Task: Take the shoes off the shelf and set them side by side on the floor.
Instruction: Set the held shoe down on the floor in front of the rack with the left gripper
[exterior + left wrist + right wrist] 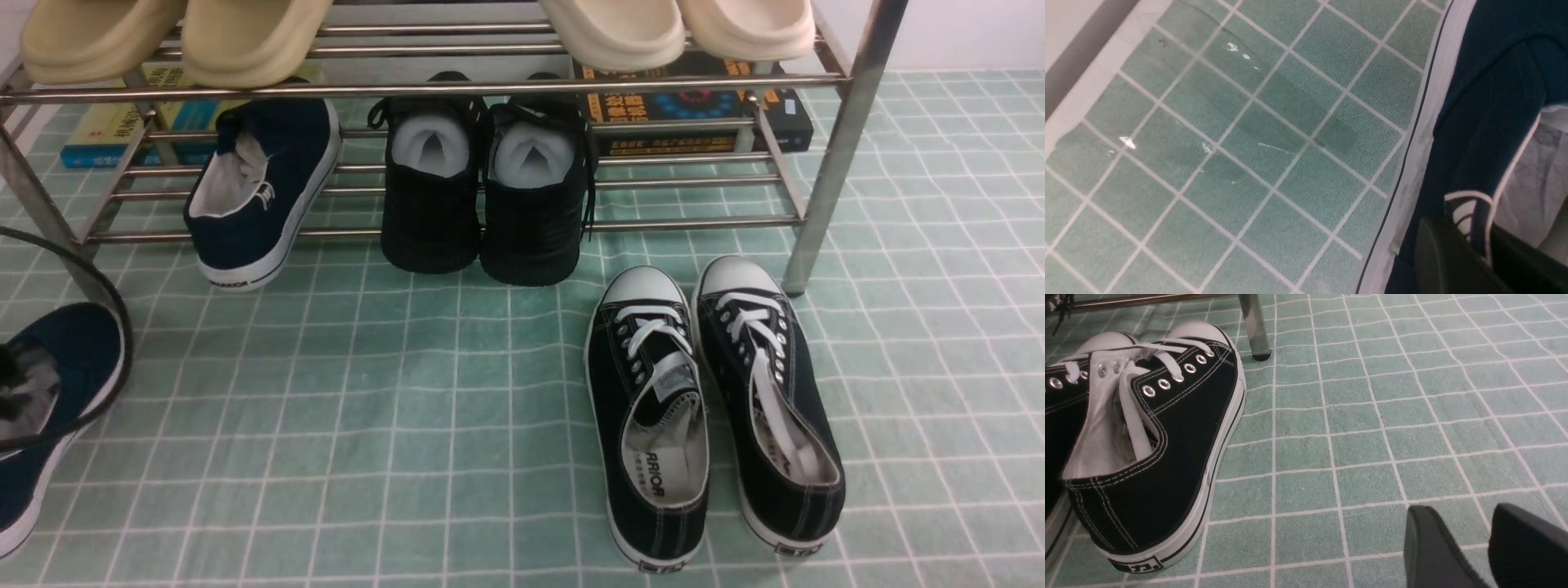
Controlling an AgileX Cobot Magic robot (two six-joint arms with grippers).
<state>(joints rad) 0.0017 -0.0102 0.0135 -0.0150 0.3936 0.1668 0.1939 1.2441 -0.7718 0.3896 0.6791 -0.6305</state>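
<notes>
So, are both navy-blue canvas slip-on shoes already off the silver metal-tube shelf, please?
No, one navy-blue canvas slip-on shoe sits on the lower bars of the silver metal-tube shelf.

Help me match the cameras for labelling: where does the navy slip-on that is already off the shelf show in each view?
Front view: the navy slip-on sits at the lower left edge, partly cut off.
Left wrist view: the navy slip-on fills the right side, its heel logo pinched in the left gripper.
Right wrist view: not in it.
Shared landmark: the mint-green gridded floor, seen in all three.
</notes>
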